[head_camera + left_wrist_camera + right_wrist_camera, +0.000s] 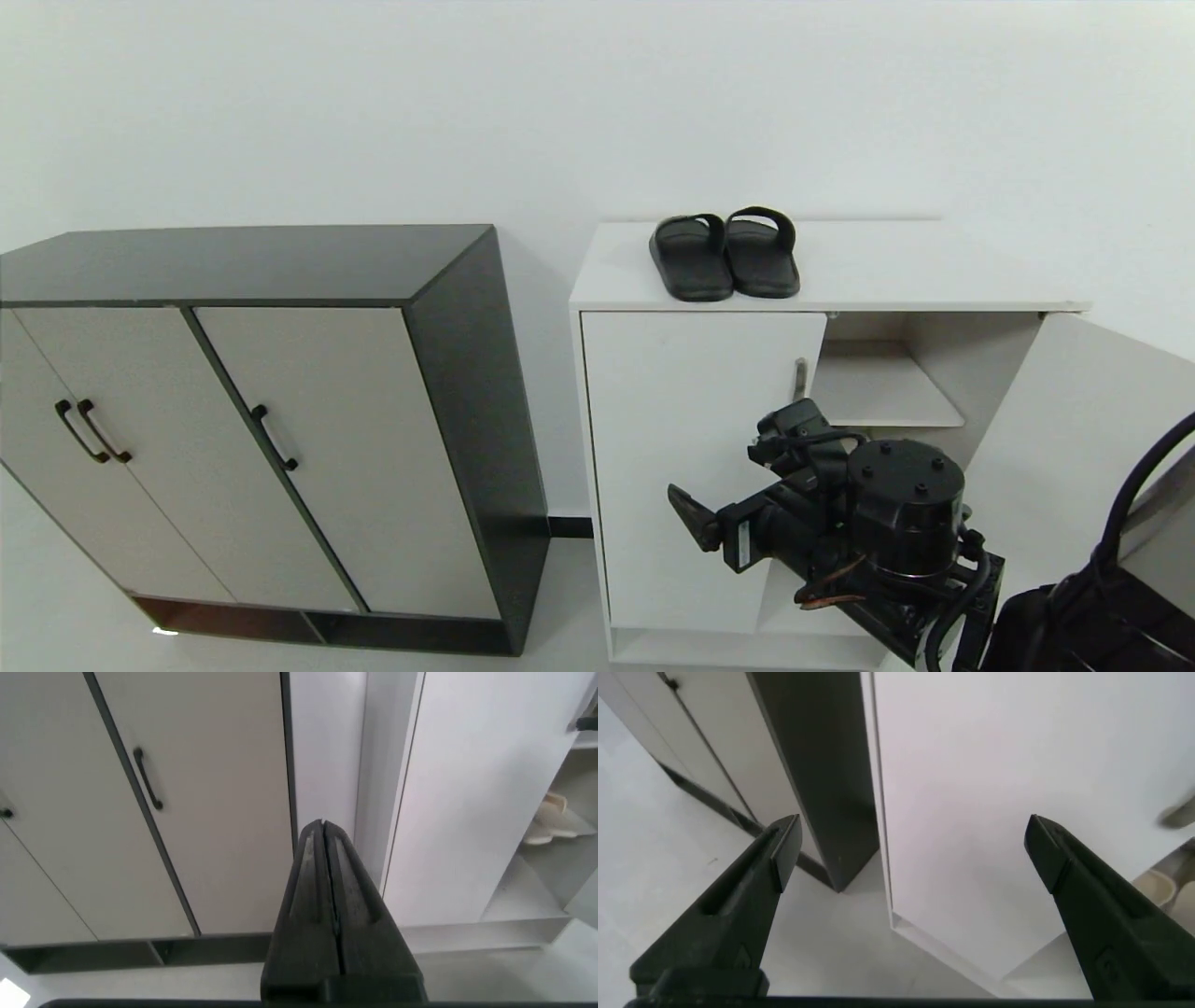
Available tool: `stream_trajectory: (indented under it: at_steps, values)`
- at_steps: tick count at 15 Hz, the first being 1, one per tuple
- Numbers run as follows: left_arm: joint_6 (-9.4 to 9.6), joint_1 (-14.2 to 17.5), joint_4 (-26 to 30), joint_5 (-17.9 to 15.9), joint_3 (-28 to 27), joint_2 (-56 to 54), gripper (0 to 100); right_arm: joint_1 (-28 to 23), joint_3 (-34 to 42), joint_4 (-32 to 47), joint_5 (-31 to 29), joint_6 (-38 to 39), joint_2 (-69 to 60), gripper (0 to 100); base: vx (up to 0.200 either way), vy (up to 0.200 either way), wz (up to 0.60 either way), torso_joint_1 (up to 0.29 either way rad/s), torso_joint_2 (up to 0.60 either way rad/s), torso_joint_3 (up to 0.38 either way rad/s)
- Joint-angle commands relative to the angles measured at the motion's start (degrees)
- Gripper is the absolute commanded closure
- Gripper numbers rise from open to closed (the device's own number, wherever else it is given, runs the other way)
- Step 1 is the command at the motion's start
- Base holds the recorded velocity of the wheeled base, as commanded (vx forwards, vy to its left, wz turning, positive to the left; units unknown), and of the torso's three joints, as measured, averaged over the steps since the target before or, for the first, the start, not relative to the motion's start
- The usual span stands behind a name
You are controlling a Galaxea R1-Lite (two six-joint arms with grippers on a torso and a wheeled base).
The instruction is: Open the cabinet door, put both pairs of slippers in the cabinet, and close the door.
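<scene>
The pair of black rubber slide slippers (725,254) lay side by side on top of the white two-door cabinet (887,271), toward its left end and reaching almost to its front edge. The cabinet's right door (1074,448) stood open, and a cream slipper (548,821) lay on a shelf inside. The light pair therefore seemed stowed, with the black pair next.

The right gripper (912,831) hung before the closed left door (691,420), fingers released and empty. The left gripper (323,840) had its fingers clenched on nothing. The next move called for an arm to rise to the cabinet top and grasp the black slippers.
</scene>
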Motion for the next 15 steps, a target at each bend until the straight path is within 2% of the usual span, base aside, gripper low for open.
stream_trajectory:
  at_steps: [1, 15]
  values:
    - [-0.01, 0.0, 0.0, 0.0, 0.0, 0.1, 100, 0.0, -0.1, 0.0, 0.0, 0.0, 0.3, 0, 0.0, 0.0, 0.0, 0.188, -0.49, -0.295]
    - [-0.01, 0.0, 0.0, 0.0, 0.0, 0.1, 100, -0.1, 0.1, -0.1, 0.0, -0.1, 0.5, 0, 0.0, 0.0, 0.0, 0.238, -0.55, -0.318]
